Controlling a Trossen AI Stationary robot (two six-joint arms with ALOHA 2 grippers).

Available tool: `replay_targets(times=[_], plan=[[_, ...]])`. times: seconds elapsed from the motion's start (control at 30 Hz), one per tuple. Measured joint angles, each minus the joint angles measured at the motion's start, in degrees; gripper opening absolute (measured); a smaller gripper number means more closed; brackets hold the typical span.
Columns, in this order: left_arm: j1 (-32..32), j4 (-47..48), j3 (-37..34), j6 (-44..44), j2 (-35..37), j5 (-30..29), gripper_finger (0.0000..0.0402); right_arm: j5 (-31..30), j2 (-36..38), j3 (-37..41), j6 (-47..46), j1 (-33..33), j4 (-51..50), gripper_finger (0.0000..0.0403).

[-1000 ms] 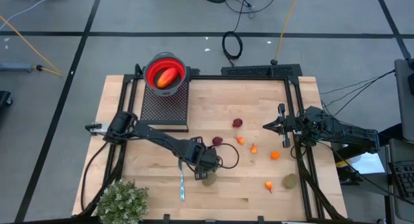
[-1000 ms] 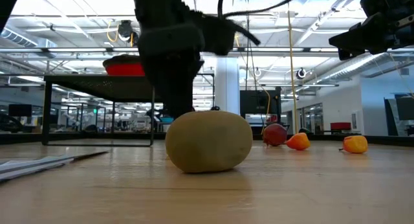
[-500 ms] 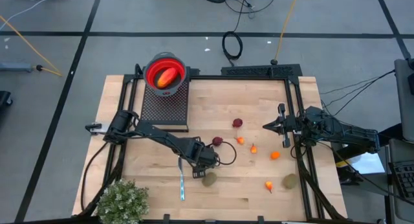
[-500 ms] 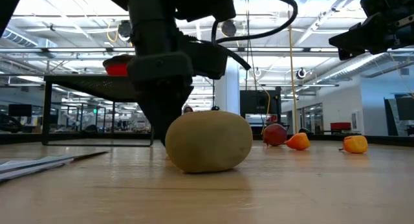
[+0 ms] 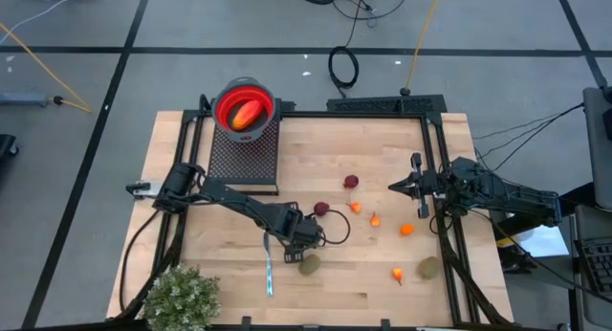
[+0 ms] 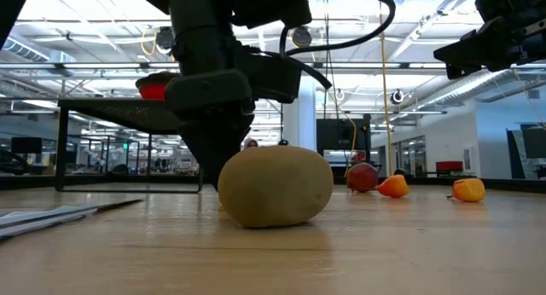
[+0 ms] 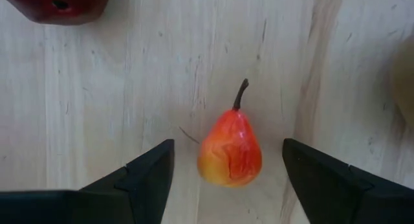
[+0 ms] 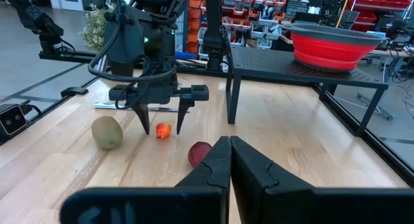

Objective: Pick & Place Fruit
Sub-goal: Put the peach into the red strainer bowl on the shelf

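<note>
My left gripper [image 7: 226,179] stands open, pointing down, one finger on either side of a small pear-shaped orange-red fruit [image 7: 229,153] that lies on the table; neither finger touches it. The right wrist view shows the same gripper [image 8: 162,125] astride that fruit [image 8: 163,130]. A kiwi-like oval [image 5: 309,265] lies just nearer the table's front edge, and a dark red ball [image 5: 321,209] just beyond. An elongated red-orange fruit [image 5: 245,112] lies in the red bowl [image 5: 229,94]. My right gripper [image 5: 392,187] waits shut at the right, above the table.
A second dark red ball [image 5: 351,182], several orange bits [image 5: 406,230] and another kiwi-like oval [image 5: 429,268] lie right of centre. A knife [image 5: 269,269] lies left of the near kiwi. A bushy plant [image 5: 182,297] fills the near left corner. The bowl sits on a black mesh stand [image 5: 243,154].
My left gripper has come down toward the table over the small orange-red fruit, then kept still. No fruit has moved.
</note>
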State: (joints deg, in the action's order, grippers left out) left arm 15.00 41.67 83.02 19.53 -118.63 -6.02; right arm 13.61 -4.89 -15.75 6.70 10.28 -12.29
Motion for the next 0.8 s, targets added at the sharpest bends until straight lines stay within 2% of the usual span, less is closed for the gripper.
replay_targets(times=[0.27,0.43,0.6,0.8], plan=[[0.0,-0.9,0.0,0.0,0.0,0.0,0.0178,0.0,0.0,0.0,0.0,0.0,0.0,0.0],[0.0,-3.0,0.0,0.1,0.0,0.0,0.0135,0.0,0.0,0.0,0.0,0.0,0.0,0.0],[0.0,-2.8,0.0,0.2,0.0,0.6,0.0117,0.0,0.0,0.0,0.0,0.0,0.0,0.0],[0.0,-0.6,0.0,1.9,0.8,1.7,0.0121,0.0,0.0,0.0,0.0,0.0,0.0,0.0]])
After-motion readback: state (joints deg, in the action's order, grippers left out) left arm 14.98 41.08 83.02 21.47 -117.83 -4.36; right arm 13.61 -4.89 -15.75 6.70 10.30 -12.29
